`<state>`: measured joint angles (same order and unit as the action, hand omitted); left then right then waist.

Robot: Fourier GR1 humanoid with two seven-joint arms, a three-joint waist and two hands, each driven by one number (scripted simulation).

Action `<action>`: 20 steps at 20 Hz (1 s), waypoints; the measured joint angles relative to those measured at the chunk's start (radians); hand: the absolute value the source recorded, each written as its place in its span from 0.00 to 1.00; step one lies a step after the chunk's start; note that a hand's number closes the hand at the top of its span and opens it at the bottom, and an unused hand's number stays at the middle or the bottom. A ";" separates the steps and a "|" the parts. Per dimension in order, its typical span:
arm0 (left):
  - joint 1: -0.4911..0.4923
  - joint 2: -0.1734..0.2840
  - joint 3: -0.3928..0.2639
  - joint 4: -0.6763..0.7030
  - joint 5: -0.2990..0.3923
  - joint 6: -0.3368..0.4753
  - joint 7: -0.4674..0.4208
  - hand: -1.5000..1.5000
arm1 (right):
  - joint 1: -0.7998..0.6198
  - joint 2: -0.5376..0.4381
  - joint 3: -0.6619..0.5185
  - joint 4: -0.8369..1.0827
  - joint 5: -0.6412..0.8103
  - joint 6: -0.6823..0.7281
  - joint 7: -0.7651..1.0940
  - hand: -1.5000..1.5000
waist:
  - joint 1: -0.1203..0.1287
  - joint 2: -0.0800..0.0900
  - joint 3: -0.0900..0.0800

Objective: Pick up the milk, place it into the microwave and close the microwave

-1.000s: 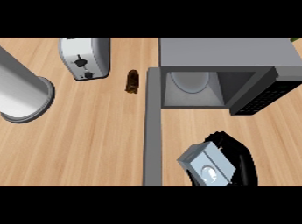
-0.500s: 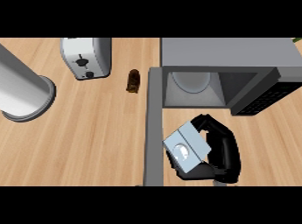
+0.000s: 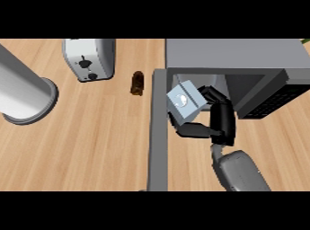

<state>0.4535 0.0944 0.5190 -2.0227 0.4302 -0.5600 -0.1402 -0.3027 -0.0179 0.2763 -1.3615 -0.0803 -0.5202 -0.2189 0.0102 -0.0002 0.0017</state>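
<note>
My right hand [image 3: 217, 123] is curled round the milk carton [image 3: 184, 100], a pale blue-grey box with a white cap on its top. It holds the carton at the mouth of the open microwave [image 3: 250, 58], a grey box at the upper right with a dark control panel [image 3: 276, 101]. The microwave door [image 3: 158, 130] swings out toward me as a long grey strip just left of the carton. My grey right forearm [image 3: 240, 173] comes up from the lower edge. My left hand does not show.
A silver toaster [image 3: 89, 58] stands at the upper left. A small brown bottle [image 3: 137, 83] lies between the toaster and the door. A large grey cylinder [image 3: 15, 87] stands at the far left on the wooden counter [image 3: 84, 148].
My right hand has carried the milk carton up from the lower edge of the counter to the microwave's opening. The forearm now shows below it.
</note>
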 measured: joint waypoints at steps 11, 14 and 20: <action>-0.045 0.022 0.039 0.050 0.001 -0.035 0.010 0.00 | -0.268 0.003 -0.196 0.520 -0.110 0.080 -0.231 1.00 | 0.009 0.002 -0.001; -0.049 0.013 0.039 0.066 -0.017 -0.042 0.002 0.00 | -0.330 -0.002 -0.241 0.658 -0.107 0.116 -0.333 1.00 | 0.012 0.003 -0.001; -0.077 0.017 0.044 0.111 -0.030 -0.058 -0.013 0.00 | -0.450 -0.027 -0.304 0.874 -0.077 0.131 -0.496 1.00 | 0.018 0.008 0.000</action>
<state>0.3760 0.1111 0.5634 -1.9113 0.4003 -0.6184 -0.1535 -0.7527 -0.0448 -0.0275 -0.4871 -0.1575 -0.3890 -0.7148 0.0281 0.0080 0.0016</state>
